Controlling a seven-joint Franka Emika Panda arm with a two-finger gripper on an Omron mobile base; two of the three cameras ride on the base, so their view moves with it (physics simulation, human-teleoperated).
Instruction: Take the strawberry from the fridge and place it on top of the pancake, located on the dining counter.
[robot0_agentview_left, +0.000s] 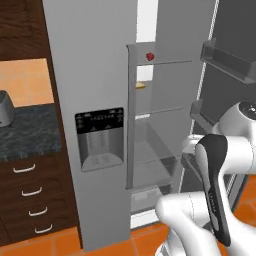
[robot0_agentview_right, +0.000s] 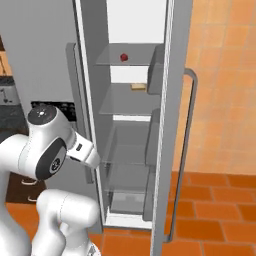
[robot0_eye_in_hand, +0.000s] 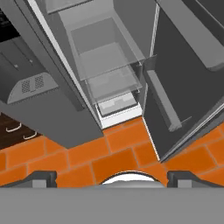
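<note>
The strawberry (robot0_agentview_left: 149, 56) (robot0_agentview_right: 123, 57) is a tiny red fruit lying on the top glass shelf of the fridge (robot0_agentview_left: 95, 75) (robot0_agentview_right: 172, 100). The fridge's right door stands wide open and its left door with the black dispenser panel (robot0_agentview_left: 99, 137) is closed. My gripper (robot0_eye_in_hand: 113, 179) is open, its two dark fingertips (robot0_eye_in_hand: 41, 178) spread wide with nothing between them. It hangs low in front of the fridge, well below the strawberry, looking at the bottom drawers (robot0_eye_in_hand: 109, 83) and the floor. The pancake and the dining counter are out of view.
A flat tan slab (robot0_agentview_left: 140, 85) (robot0_agentview_right: 138, 87) lies on the second shelf. The open door (robot0_agentview_left: 225, 75) carries bins that jut out at the right. A dark speckled counter (robot0_agentview_left: 27, 132) with a grey appliance (robot0_agentview_left: 4, 107) and drawers (robot0_agentview_left: 30, 192) stands left. Orange floor tiles (robot0_eye_in_hand: 109, 157) lie below.
</note>
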